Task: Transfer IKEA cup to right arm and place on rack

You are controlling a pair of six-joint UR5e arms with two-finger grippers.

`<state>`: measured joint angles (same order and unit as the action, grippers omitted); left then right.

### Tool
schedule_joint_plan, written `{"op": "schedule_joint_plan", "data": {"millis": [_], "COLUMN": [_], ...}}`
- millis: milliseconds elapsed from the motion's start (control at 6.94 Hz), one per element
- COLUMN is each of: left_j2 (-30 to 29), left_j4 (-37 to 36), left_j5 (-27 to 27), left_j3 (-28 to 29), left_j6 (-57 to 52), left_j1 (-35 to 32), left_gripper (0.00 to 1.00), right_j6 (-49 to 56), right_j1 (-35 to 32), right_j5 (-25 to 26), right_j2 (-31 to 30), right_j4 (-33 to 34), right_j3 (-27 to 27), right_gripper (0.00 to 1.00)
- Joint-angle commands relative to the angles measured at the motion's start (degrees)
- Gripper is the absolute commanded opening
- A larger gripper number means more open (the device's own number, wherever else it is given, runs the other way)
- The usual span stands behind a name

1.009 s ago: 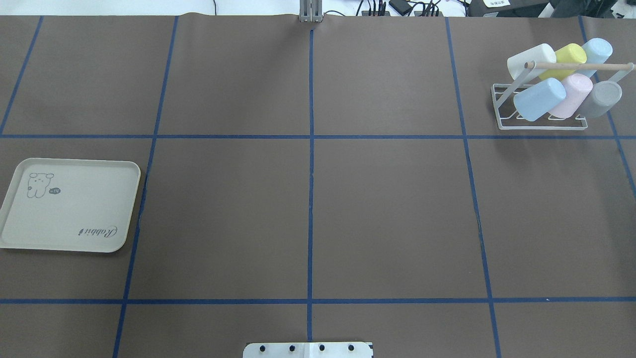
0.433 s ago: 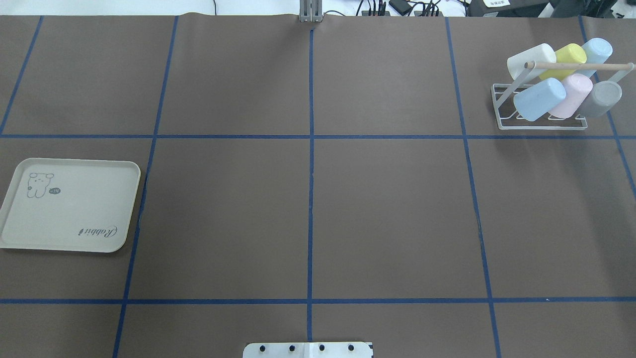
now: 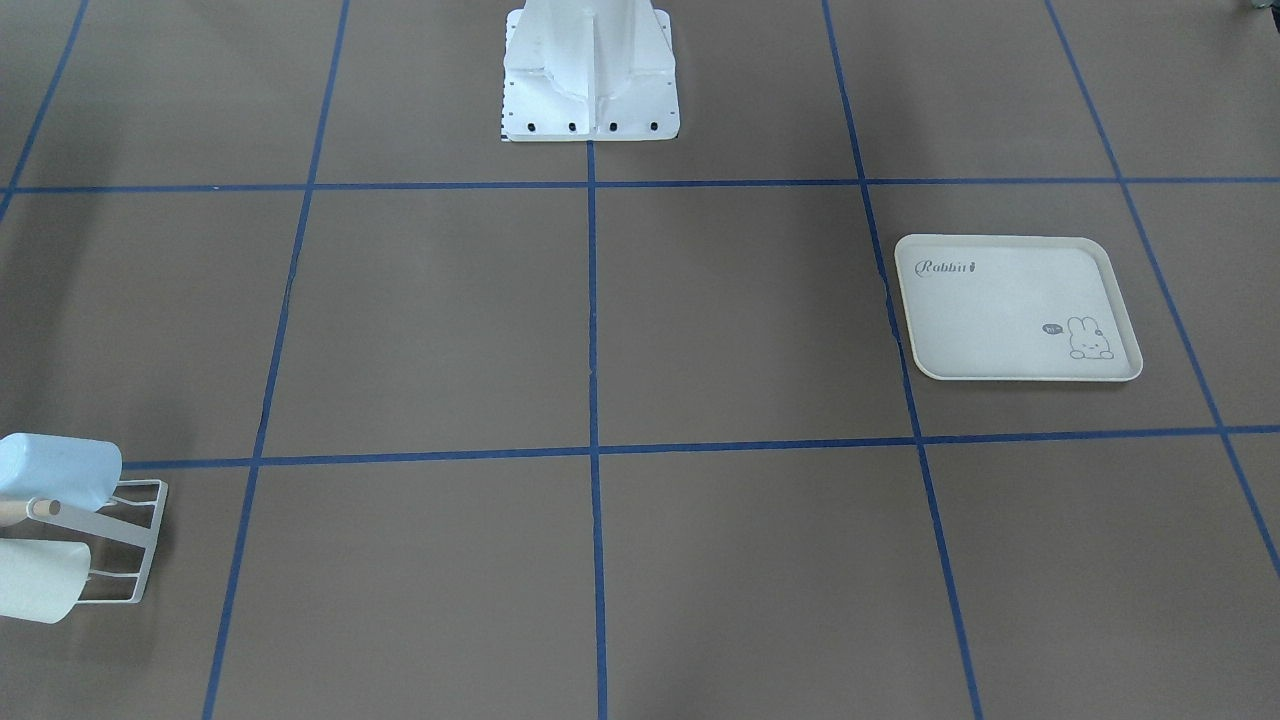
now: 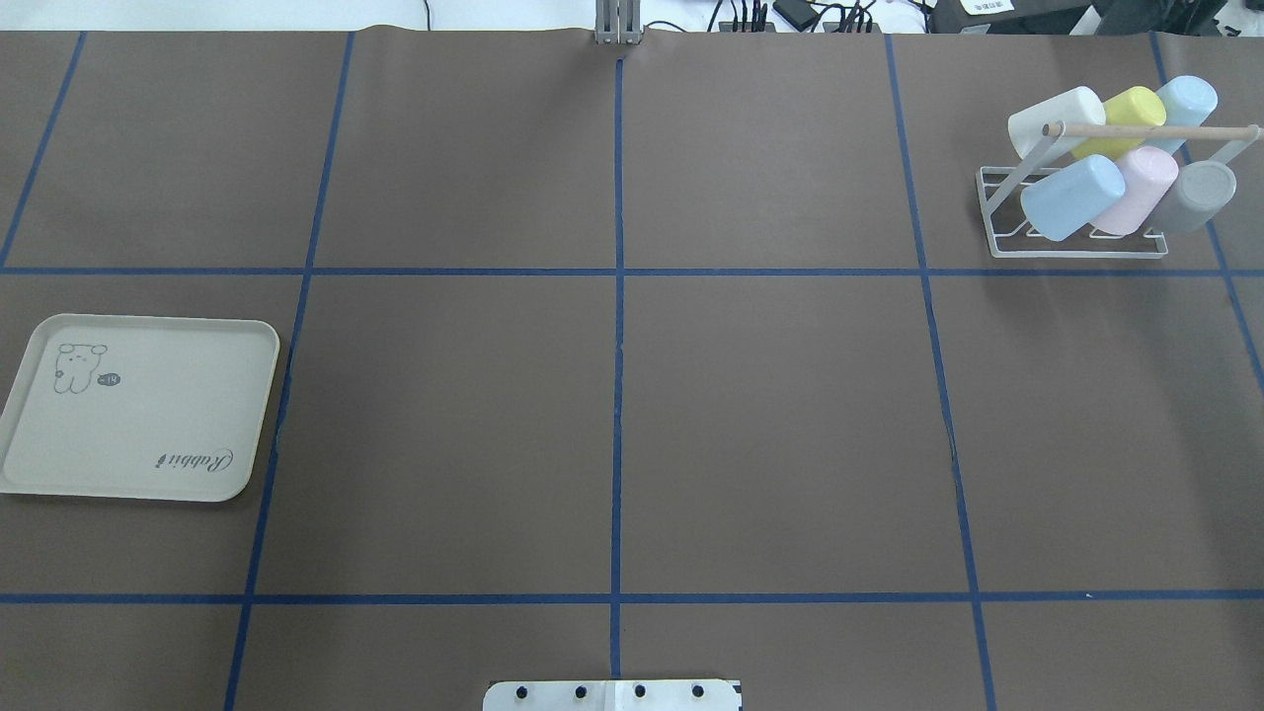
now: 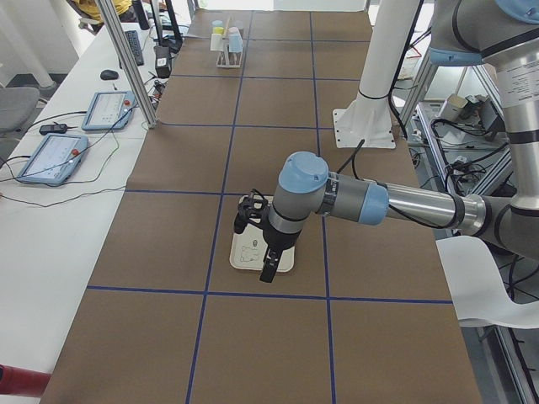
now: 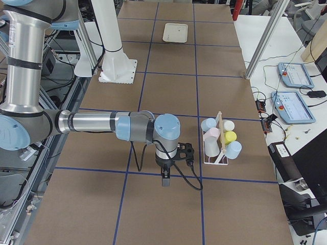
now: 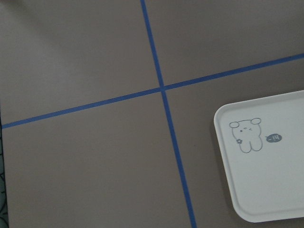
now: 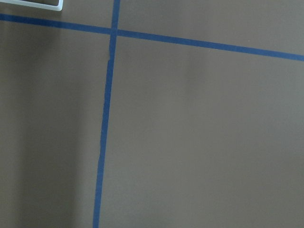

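On the rack (image 4: 1076,254), cups (image 4: 1071,197) tilt; left pincer (image 5: 268,272) and right pincer (image 6: 165,180): cannot tell.

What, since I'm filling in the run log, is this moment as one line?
rack: six cups on | tray: no cup | left gripper: near tray, state unclear | right gripper: near rack, state unclear | no cup held

Brown table cover (image 4: 770,425) gridded with blue tape lines (image 4: 617,395). Cream tray (image 4: 148,415) with grey rabbit drawing (image 4: 74,367) and script. White wire rack (image 4: 1076,254), pale wooden dowel (image 4: 1155,129). Racked: off-white cup (image 4: 1055,117), yellow cup (image 4: 1128,109), light blue cup (image 4: 1187,99), deeper blue cup (image 4: 1071,197), pink cup (image 4: 1141,188), grey cup (image 4: 1197,196).
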<state>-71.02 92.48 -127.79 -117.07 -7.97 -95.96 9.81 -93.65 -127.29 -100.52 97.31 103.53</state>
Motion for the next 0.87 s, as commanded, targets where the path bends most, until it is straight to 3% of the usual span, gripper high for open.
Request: {"op": "schedule_joint_plan", "data": {"millis": [0, 288, 721], "left_j2": [1.06, 1.24, 1.24], "left_j4": [-3.70, -3.19, -3.09], "left_j5": [-0.71, -0.71, -0.80], "left_j3": [1.14, 1.41, 3.25], "left_j6": [-1.26, 4.08, 0.00], "left_j1": [-1.16, -0.19, 6.29], "left_gripper": [1.00, 1.00, 1.00], "right_j6": [-10.70, -11.49, -11.31], "right_j1": [1.35, 4.77, 6.45], "right_j5": [-5.55, -7.80, -7.53], "right_j2": [0.14, 0.41, 0.41], "right_j4": [-0.27, -0.19, -0.19], "right_j3": [-0.61, 0.18, 0.45], "right_gripper": [1.00, 1.00, 1.00]}}
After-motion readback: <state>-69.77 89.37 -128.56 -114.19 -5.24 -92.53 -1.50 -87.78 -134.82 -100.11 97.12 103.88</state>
